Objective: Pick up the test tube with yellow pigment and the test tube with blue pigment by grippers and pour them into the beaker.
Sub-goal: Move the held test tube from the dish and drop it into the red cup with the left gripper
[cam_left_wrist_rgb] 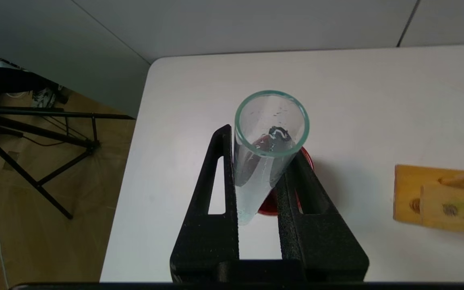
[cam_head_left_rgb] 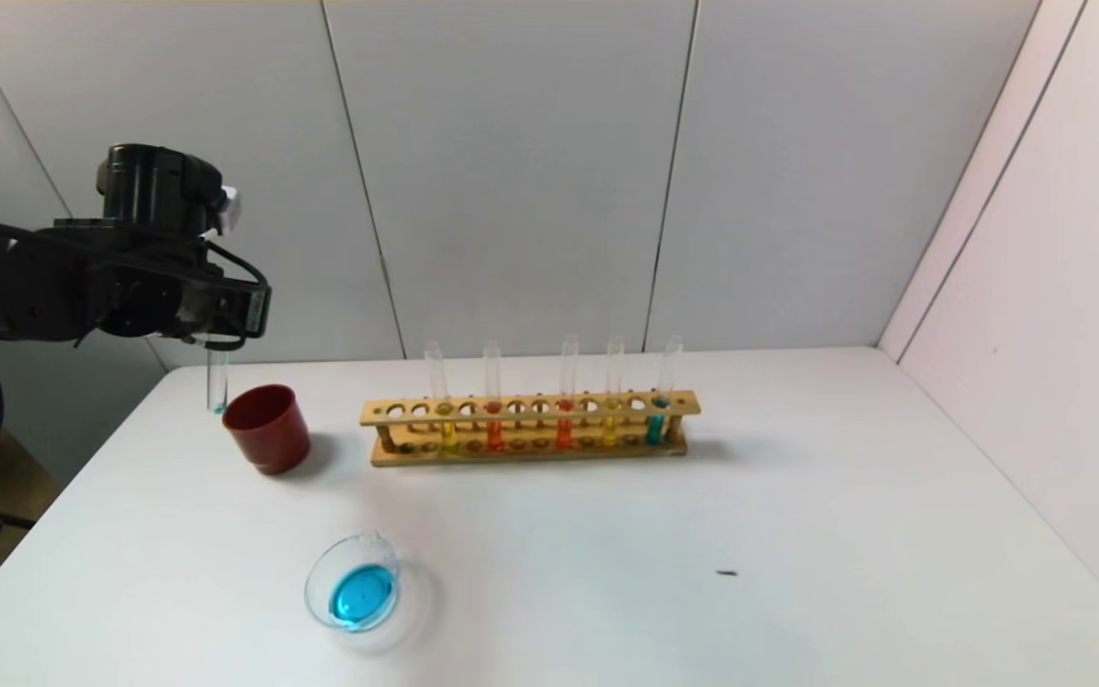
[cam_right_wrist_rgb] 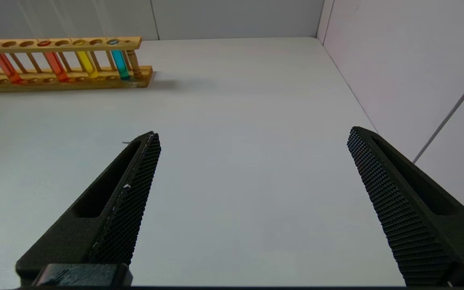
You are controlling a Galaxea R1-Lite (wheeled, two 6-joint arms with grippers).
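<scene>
While my left gripper (cam_head_left_rgb: 225,329) hangs high over the desk's (cam_head_left_rgb: 798,534) left rear corner, the head camera shows me its fingers clenched on the test tube with blue pigment (cam_head_left_rgb: 217,380), upright and nearly empty, a teal trace at its bottom, just left of the dark red cup (cam_head_left_rgb: 266,428). Nearer me sits the beaker (cam_head_left_rgb: 353,594), holding a pool of blue liquid. Behind, the wooden rack (cam_head_left_rgb: 530,429) carries five more tubes: yellow, two orange-red, the test tube with yellow pigment (cam_head_left_rgb: 612,401), then a teal one at the right end.

From the left wrist camera I look straight down the held tube's open mouth (cam_left_wrist_rgb: 271,121); the black fingers (cam_left_wrist_rgb: 216,193) clamp its wall from both sides, with the red cup (cam_left_wrist_rgb: 304,161) showing below them and one end of the rack (cam_left_wrist_rgb: 441,199) off to the side.

On the right wrist camera, my right gripper (cam_right_wrist_rgb: 254,141) is parked well above bare desk (cam_right_wrist_rgb: 236,121), its fingers (cam_right_wrist_rgb: 135,181) spread wide and holding nothing, well apart from the rack (cam_right_wrist_rgb: 63,60).
</scene>
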